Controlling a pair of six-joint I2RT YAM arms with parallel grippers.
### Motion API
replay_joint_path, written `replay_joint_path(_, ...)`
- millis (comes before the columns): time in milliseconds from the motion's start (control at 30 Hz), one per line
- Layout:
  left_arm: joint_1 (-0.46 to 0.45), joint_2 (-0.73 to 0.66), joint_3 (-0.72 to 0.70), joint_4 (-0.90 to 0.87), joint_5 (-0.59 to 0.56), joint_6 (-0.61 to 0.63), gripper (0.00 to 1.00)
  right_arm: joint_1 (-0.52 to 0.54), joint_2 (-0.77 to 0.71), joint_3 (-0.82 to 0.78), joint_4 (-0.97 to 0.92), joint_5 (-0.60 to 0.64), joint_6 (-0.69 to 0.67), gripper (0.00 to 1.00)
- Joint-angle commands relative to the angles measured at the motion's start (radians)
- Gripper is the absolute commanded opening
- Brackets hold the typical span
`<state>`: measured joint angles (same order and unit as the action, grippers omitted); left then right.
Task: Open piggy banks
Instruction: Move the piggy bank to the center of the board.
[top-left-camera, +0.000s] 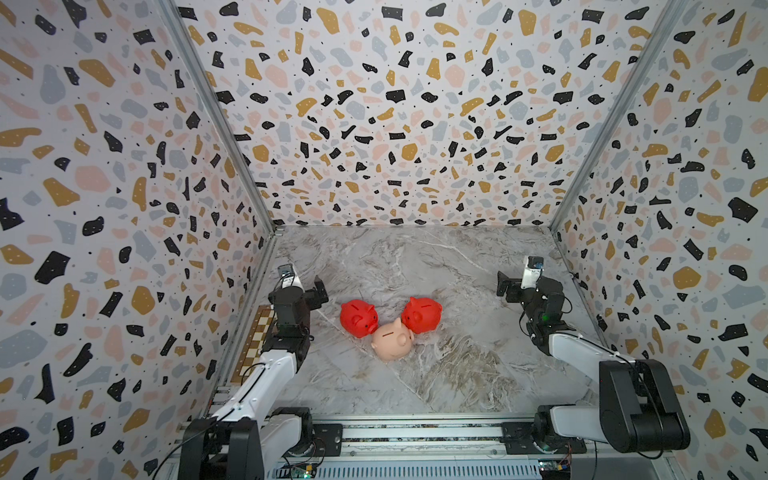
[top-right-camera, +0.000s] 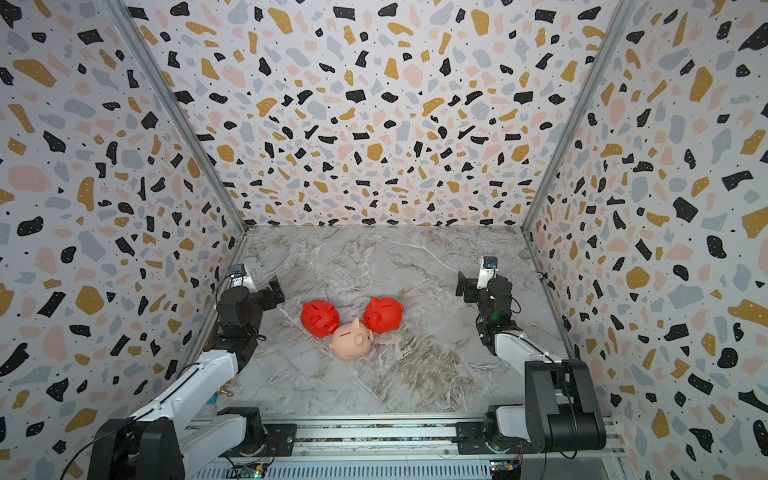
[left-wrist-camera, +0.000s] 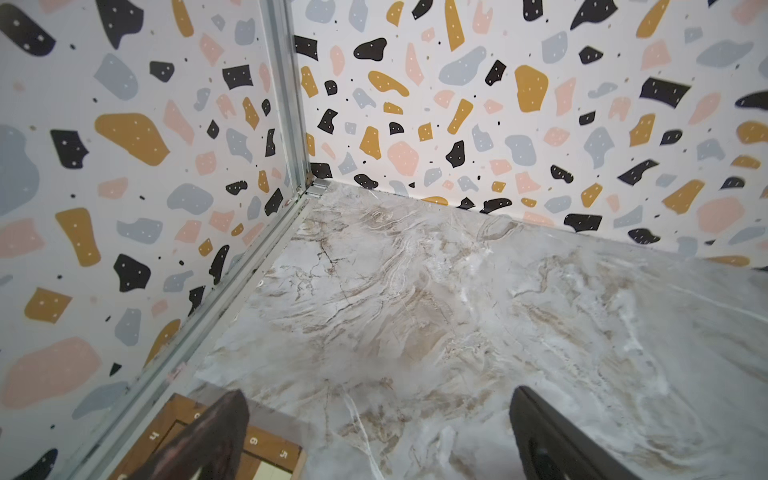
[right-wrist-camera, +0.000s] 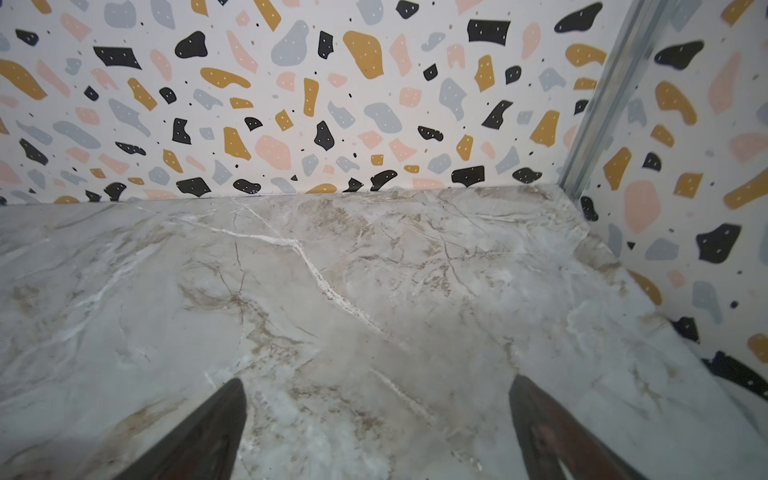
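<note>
1. The peach piggy bank, taken here as landmark, stands upright on the marble-patterned surface with its coin slot uppermost. It shows in both top views.
2. The red piggy bank A stands upright just beyond the peach piggy bank, on its left-arm side, with its snout against it.
3. The red piggy bank B stands upright just beyond the peach piggy bank, on its right-arm side, and appears to touch its ear. A narrow gap separates A from B.
4. The left tool is well apart from the peach piggy bank, past A, released and empty. In the left wrist view its two fingers stand wide over bare surface.
5. The right tool is well apart from the peach piggy bank, past B, likewise released and empty. In the right wrist view its fingers are spread with nothing between them.
6. The checkered board lies at the edge of the surface on the left-arm side of the peach piggy bank, partly hidden under the left arm.
7. The speckled walls enclose the surface on three sides.
</note>
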<state>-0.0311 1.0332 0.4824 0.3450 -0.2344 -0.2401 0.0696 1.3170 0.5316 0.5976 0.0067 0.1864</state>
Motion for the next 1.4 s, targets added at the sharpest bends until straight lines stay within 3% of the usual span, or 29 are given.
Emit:
replay_joint_path(0,-0.013,-0.029,0.048,-0.186,0.059,-0.174,0.99,-0.033,-0.012,0.118,-0.284,-0.014,0.286,1.0)
replay_joint_path(133,-0.054,-0.067,0.098,-0.354,0.167,-0.25,0.99,-0.073,-0.036,0.107,-0.259,-0.346,0.337,1.0)
replay_joint_path(200,-0.084,-0.091,0.105,-0.421,0.222,-0.264,0.99,-0.03,-0.083,0.092,-0.286,-0.355,0.327,0.98)
replay_joint_path(333,-0.15,-0.156,0.099,-0.573,0.319,-0.3,0.99,0.159,-0.158,0.128,-0.457,-0.253,0.218,0.82)
replay_joint_path(500,-0.221,-0.247,0.098,-0.77,0.435,-0.312,0.99,0.392,-0.215,0.103,-0.55,-0.176,0.2,0.36)
replay_joint_path(567,-0.256,-0.289,0.08,-0.813,0.46,-0.344,0.99,0.487,-0.213,0.092,-0.58,-0.141,0.197,0.0)
replay_joint_path(700,-0.355,-0.31,0.033,-0.805,0.44,-0.369,0.99,0.619,-0.206,0.056,-0.576,-0.112,0.195,0.0)
replay_joint_path(900,-0.374,-0.268,-0.065,-0.632,0.447,-0.452,0.99,0.707,-0.101,0.017,-0.469,-0.188,0.199,0.0)
replay_joint_path(1200,-0.375,-0.022,-0.064,-0.275,0.44,-0.482,0.99,0.694,0.126,0.078,-0.234,-0.182,0.22,0.0)
replay_joint_path(1367,-0.375,0.17,0.019,-0.129,0.385,-0.442,0.99,0.591,0.255,0.154,-0.132,-0.209,0.262,0.01)
